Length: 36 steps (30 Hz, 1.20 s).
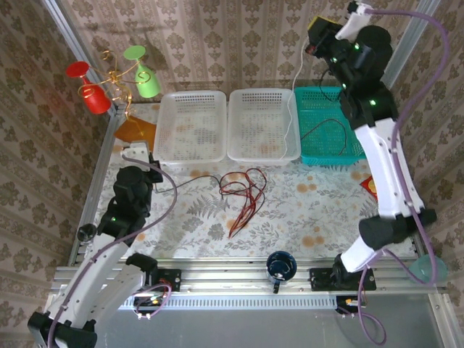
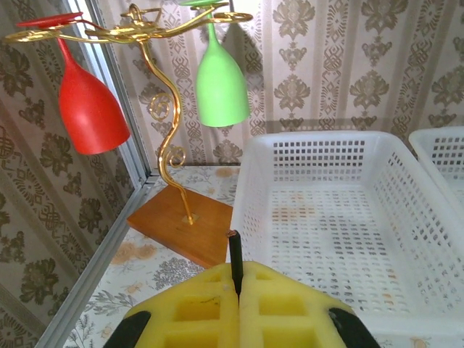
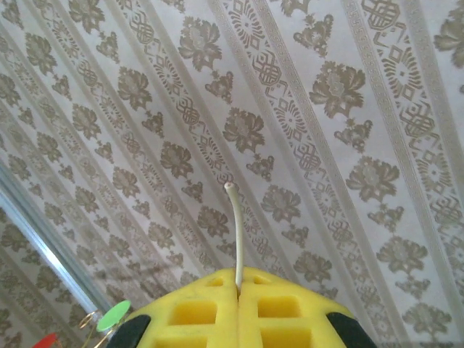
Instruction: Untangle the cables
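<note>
Left fingers [image 2: 239, 290]: shut tight on the tip of a black cable [image 2: 234, 254], which stands up from the seam between the yellow pads. In the top view this arm sits at 9 o'clock, just beside the left white basket [image 1: 188, 156]. The black cable trails from it toward the centre of the surface [image 1: 319, 196].

Right fingers [image 3: 238, 290]: shut on the end of a white cable [image 3: 235, 232]. The arm is raised high at 1 o'clock. The white cable hangs down to the right rim of the middle white basket [image 1: 262, 92]; inside or across the rim, cannot tell.

Red cables [image 1: 243, 192]: a loose snarl at the centre of the surface, just 6 o'clock of the middle basket. The black cable's far end reaches the snarl's 9 o'clock side; touching or only beside, cannot tell.

A second black cable [image 1: 330, 129] lies in the teal basket [image 1: 326, 158] at 1 o'clock.

Step in hand, as I judge it: single strands are being drawn off and sorted, one per arm, with the red snarl not yet dealt with.

Next move likely calls for:
- Left: draw the black cable clear toward 9 o'clock, slowly so it does not drag the red ones along
- Right: lower the white cable into a basket before letting go
</note>
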Each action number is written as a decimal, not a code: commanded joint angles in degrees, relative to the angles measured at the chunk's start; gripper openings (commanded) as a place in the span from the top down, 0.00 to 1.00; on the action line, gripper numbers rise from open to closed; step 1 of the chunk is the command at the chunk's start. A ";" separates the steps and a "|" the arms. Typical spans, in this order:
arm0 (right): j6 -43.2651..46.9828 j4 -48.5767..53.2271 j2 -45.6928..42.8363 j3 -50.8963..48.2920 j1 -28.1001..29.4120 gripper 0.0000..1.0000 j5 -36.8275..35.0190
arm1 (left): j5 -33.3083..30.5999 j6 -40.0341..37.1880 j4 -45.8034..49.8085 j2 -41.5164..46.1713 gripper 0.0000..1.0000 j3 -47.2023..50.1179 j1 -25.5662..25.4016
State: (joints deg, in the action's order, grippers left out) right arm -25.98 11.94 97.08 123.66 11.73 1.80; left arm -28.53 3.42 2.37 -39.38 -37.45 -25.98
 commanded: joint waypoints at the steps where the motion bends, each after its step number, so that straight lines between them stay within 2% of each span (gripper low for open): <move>1: 1.88 0.92 7.75 5.85 0.03 1.00 0.53 | -5.38 -0.71 -4.27 -0.03 1.00 0.82 -3.15; 4: 2.45 2.82 14.43 9.85 0.14 1.00 0.99 | -5.74 -2.32 -4.73 -0.66 1.00 0.20 -4.16; 11: 6.81 7.20 25.36 11.87 1.85 1.00 -4.32 | -4.16 -3.02 -5.29 -0.96 1.00 -0.18 -4.61; 13: 6.55 10.39 28.50 19.94 1.89 1.00 -3.92 | -4.13 -2.72 -5.19 -1.08 1.00 -0.45 -4.70; 16: 7.19 15.57 33.93 38.31 2.35 1.00 -3.80 | -3.99 -2.15 -5.27 -1.30 1.00 -1.19 -4.78; 18: 7.00 15.39 34.93 43.22 2.34 1.00 -4.25 | -3.99 -1.76 -5.75 -1.47 1.00 -1.31 -4.87; 22: 7.90 8.82 30.83 38.27 2.76 1.00 -3.48 | -3.46 -1.26 -5.59 -1.35 1.00 -0.96 -4.96; 26: 12.24 -5.27 26.54 31.54 4.05 1.00 -4.00 | -3.02 -1.07 -4.80 -0.55 1.00 -0.58 -4.96; 28: 13.76 -9.20 26.53 32.41 4.49 1.00 -4.88 | -2.76 -0.89 -4.39 -0.27 1.00 -0.52 -4.96; 32: 14.10 -6.01 28.04 35.07 4.47 1.00 -6.13 | -2.76 -0.57 -4.02 0.15 1.00 -0.43 -4.90; 36: 14.47 -3.08 27.80 28.61 4.67 1.00 -5.00 | -2.42 -0.57 -3.91 0.26 1.00 -0.10 -4.96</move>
State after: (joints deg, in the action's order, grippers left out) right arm -13.26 7.42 124.03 155.79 16.23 -2.59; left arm -31.46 1.74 -1.39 -39.94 -37.01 -30.46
